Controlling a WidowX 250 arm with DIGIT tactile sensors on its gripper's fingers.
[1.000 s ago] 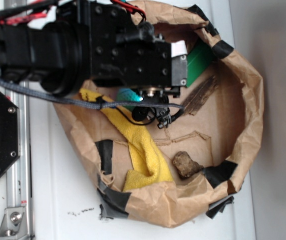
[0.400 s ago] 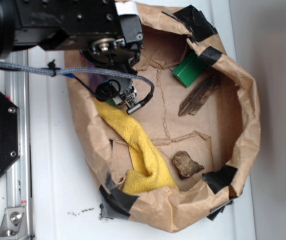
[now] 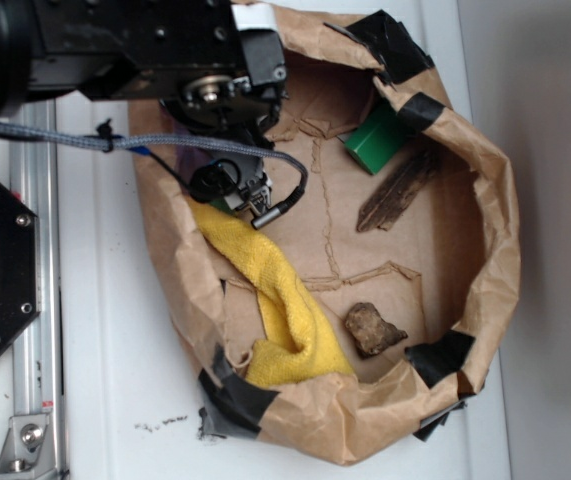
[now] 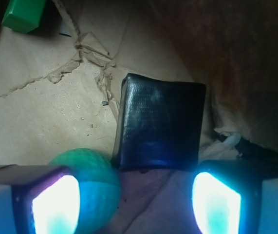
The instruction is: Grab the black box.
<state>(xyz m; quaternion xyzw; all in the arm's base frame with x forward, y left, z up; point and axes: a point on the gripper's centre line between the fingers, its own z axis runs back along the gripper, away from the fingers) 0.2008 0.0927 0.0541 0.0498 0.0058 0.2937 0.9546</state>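
Above the black box, the end effector hangs released, lined up for the grab.
Next, it should descend straight, avoiding the green ball touching its left finger.

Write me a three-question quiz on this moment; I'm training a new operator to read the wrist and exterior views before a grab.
1. True or false: the gripper is already shut on the black box.
2. In the wrist view, which thing lies beside the black box's lower left corner?
A. green ball
B. green block
C. brown rock
3. Fill in: in the exterior view, the yellow ____ lies along the floor of the brown paper bag.

Key:
1. False; the fingers stand apart with the box ahead of them, untouched.
2. A
3. cloth
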